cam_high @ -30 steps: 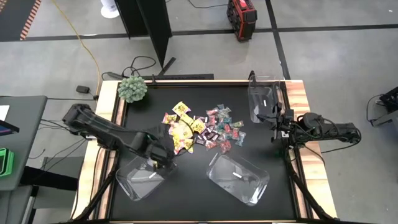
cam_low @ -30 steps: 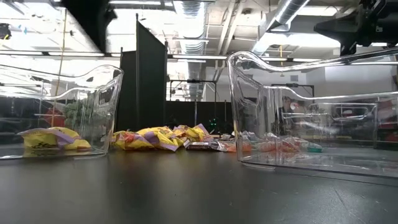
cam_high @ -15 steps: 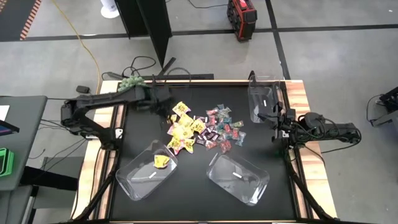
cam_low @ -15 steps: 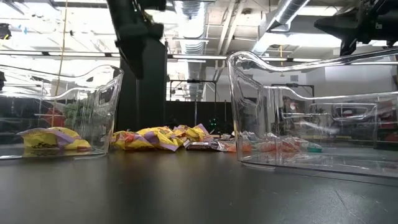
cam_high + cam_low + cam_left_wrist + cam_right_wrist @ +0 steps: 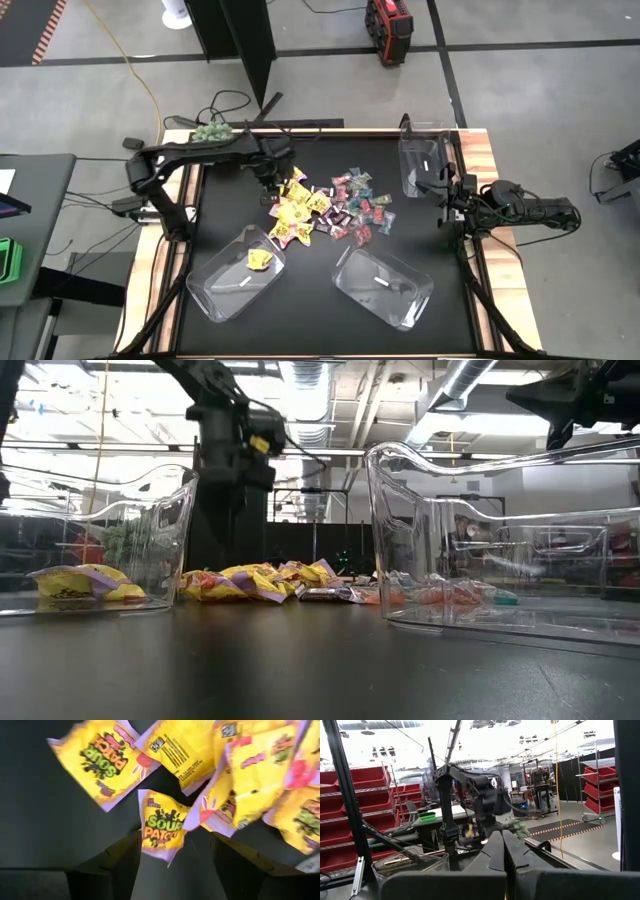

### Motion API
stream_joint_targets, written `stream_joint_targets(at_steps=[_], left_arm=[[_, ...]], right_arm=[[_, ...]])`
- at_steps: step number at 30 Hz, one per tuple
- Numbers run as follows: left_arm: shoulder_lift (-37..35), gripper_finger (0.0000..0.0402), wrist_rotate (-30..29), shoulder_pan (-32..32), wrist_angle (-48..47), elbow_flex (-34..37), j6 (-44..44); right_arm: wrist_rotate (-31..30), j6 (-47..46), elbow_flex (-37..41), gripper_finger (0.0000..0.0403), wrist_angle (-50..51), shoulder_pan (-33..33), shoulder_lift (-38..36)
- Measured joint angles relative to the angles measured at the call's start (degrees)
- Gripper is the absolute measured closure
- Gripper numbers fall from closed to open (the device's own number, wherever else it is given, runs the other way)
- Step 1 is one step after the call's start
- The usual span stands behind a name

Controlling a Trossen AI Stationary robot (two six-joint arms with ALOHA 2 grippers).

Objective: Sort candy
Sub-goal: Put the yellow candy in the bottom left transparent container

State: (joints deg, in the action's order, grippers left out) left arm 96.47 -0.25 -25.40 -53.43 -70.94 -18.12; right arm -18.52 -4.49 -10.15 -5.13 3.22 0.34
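Left tool (image 5: 172, 865) spread open, empty, low over a yellow packet (image 5: 162, 826) lettered "SOUR PATCH", fingers (image 5: 107, 865) either side without touching. More yellow packets (image 5: 252, 782) just beyond, same lettering. On the black desk (image 5: 225, 205): candy pile (image 5: 325, 207) mid-desk, yellows beside dark mini bars and teal-and-pink wrappers. One yellow packet (image 5: 260, 259) inside the near left clear bin (image 5: 215, 295). Right tool (image 5: 441, 189) clenched, empty, by the far right bin (image 5: 420, 150).

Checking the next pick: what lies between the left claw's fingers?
In the left wrist view, one yellow packet lies between the open left claw fingers, not gripped.
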Motion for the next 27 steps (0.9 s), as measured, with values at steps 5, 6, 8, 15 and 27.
stream_joint_targets(at_steps=[5, 6, 8, 15, 27], left_arm=[[4.1, 0.0175, -0.1, -0.2, 2.1, 0.0, 0.2], [4.9, 0.0175, -0.1, -0.3, 2.2, 0.0, 0.2], [6.5, 0.0175, -0.9, -0.7, 2.0, 0.0, 0.2], [10.8, 0.0177, -4.5, -1.4, 1.8, 0.0, -0.2], [8.2, 0.0349, -9.6, -1.5, -1.3, 0.0, -1.2]], right_arm=[[0.0, 0.0, 0.0, 0.0403, 0.3, 0.0, 0.0], [0.0, 0.0, 0.0, 0.0403, 0.4, 0.0, 0.0], [0.0, 0.0, 0.0, 0.0403, 0.4, 0.0, 0.0], [0.0, 0.0, 0.0, 0.0403, 0.5, 0.0, 0.0], [0.0, 0.0, 0.0, 0.0403, 0.5, 0.0, 0.0]])
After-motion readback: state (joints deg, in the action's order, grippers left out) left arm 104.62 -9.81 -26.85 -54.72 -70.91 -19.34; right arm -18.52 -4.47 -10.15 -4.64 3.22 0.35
